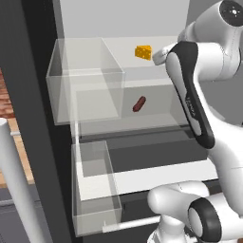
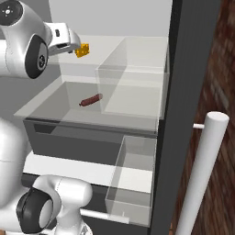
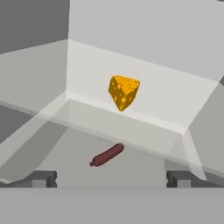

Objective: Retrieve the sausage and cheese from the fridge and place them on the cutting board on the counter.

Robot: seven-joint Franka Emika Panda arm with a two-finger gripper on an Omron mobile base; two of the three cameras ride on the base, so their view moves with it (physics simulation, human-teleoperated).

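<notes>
While the fridge [image 1: 33, 95] stands open, the gripper [image 3: 111, 178], fingers spread wide and empty, faces its white interior; the cheese [image 3: 124, 92] sits on the upper glass shelf, the sausage [image 3: 107, 155] on the shelf below.

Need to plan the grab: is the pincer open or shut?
Open. In the hand view the pincer has its two fingertips far apart, nothing between them, facing the sausage and cheese.
</notes>
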